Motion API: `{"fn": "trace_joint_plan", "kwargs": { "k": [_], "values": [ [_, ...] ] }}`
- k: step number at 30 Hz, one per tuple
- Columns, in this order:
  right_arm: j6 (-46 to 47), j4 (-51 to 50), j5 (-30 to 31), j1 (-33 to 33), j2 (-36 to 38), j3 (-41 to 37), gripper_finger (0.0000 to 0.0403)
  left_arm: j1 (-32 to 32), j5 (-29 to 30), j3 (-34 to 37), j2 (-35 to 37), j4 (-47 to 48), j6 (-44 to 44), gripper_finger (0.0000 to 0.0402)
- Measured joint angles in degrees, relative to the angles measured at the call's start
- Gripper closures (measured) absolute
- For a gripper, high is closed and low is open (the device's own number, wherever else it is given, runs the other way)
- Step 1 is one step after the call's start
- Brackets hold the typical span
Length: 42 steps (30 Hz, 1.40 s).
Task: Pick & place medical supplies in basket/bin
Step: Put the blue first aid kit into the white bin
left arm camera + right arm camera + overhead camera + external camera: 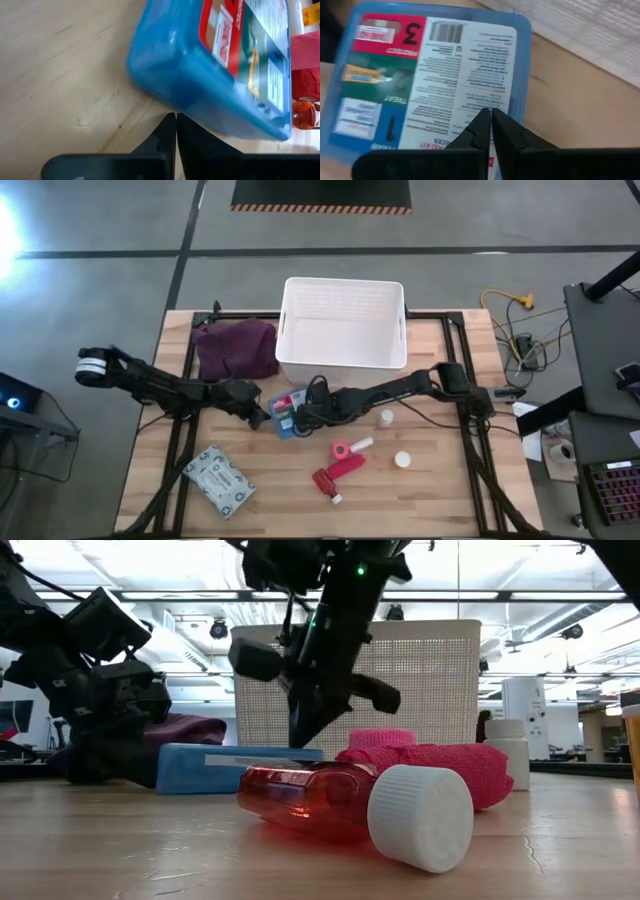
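The blue box with a red-white label (283, 415) lies flat on the table in front of the white ribbed tub (342, 325). My left gripper (264, 420) is shut at the box's left side. My right gripper (299, 416) is shut over the box's right part. The grey-white packet (218, 480) lies near the near-left edge. The pink tape roll (342, 450) and red tube (335, 476) lie near the table's middle, with two small white bottles (386, 418) (403, 460) to their right. My left gripper (176, 116) has its shut fingertips against the blue box's side wall (200, 102), low down by the table, slanting down from the table's left. The box lies flat on the wood. My right gripper (490, 111) rests its shut fingertips on the box's labelled top face (470, 95), slanting down from the right.
A maroon cloth (236, 348) lies left of the tub at the far edge. In the low view the red tube with its white cap (330, 802) lies close to the camera, the pink roll (420, 765) behind it. Bare wood shows along the near edge.
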<state>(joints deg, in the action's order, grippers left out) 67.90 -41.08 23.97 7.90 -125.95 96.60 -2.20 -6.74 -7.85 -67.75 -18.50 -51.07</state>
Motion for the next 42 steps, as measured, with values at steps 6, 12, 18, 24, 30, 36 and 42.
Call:
{"fn": "trace_joint_plan", "kwargs": {
  "k": [6, 12, 18, 24, 30, 36, 42],
  "values": [
    [4.1, -6.9, 4.1, 1.4, 2.4, 0.2, 0.0392, 0.0, 0.9, 0.1, 0.8, 1.6, 0.0, 0.0401],
    [4.1, -1.8, -3.1, 1.0, 1.1, -2.1, 0.0392, 0.0, 1.6, 0.2, -1.6, 1.5, 0.0, 0.0401],
    [6.4, -9.9, 2.9, 3.1, 5.0, -2.8, 0.0392, 0.0, 1.7, 0.2, -3.6, 0.7, -0.7, 0.0401],
    [11.3, -12.8, 5.9, 3.1, 11.0, -5.0, 0.0392, -0.1, 3.3, -0.3, -3.0, -2.7, -1.9, 0.0397],
    [19.7, -25.3, 1.1, 3.3, 13.4, -9.6, 0.0392, -0.1, 2.9, -2.8, -3.4, -3.0, -0.4, 0.0377],
    [20.8, -15.4, -3.9, 3.0, 13.6, -16.5, 0.0392, -0.1, 2.8, -3.9, -3.4, -3.1, 0.1, 0.0344],
    [21.7, -12.7, -5.1, 2.4, 12.1, -21.3, 0.0390, -0.1, 2.6, -5.0, -5.5, -3.2, -0.5, 0.0320]
  ]
}}
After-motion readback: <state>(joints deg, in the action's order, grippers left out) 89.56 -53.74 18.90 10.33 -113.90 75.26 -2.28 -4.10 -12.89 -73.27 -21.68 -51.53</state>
